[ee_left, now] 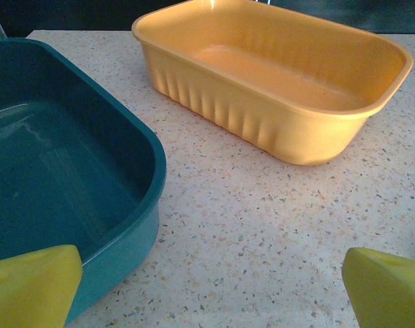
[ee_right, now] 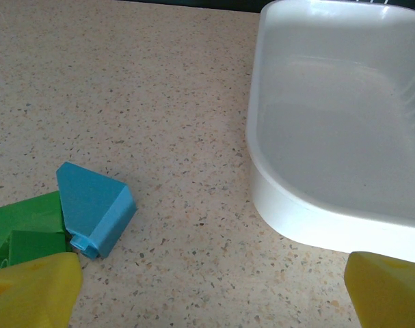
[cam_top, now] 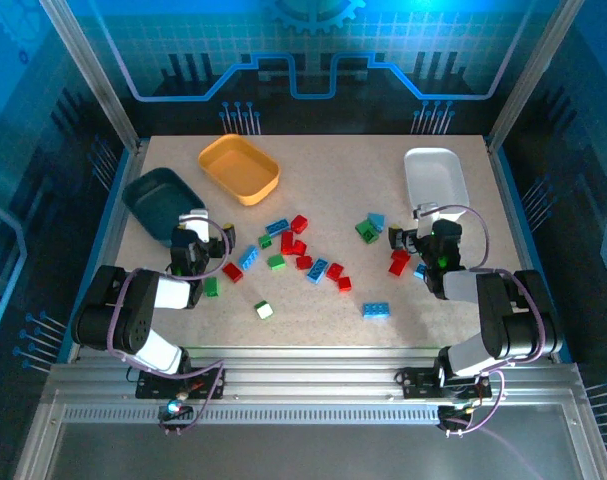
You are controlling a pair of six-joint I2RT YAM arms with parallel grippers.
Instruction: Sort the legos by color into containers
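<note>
Red, green and light blue legos (cam_top: 304,262) lie scattered across the middle of the table. The dark teal tray (cam_top: 155,197), the orange-yellow tray (cam_top: 239,168) and the white tray (cam_top: 436,177) stand along the back, all empty. My left gripper (cam_top: 190,224) is open just in front of the teal tray (ee_left: 91,225), its yellow fingertips (ee_left: 33,280) wide apart over bare table. My right gripper (cam_top: 426,222) is open near the white tray (ee_right: 316,212). A light blue brick (ee_right: 94,205) and a green brick (ee_right: 29,229) lie by its left fingertip (ee_right: 33,287).
The orange-yellow tray (ee_left: 282,102) sits beyond the left gripper, to the right of the teal one. A lone blue brick (cam_top: 377,310) and a green brick (cam_top: 264,310) lie nearer the arms. Blue walls enclose the table (cam_top: 323,330).
</note>
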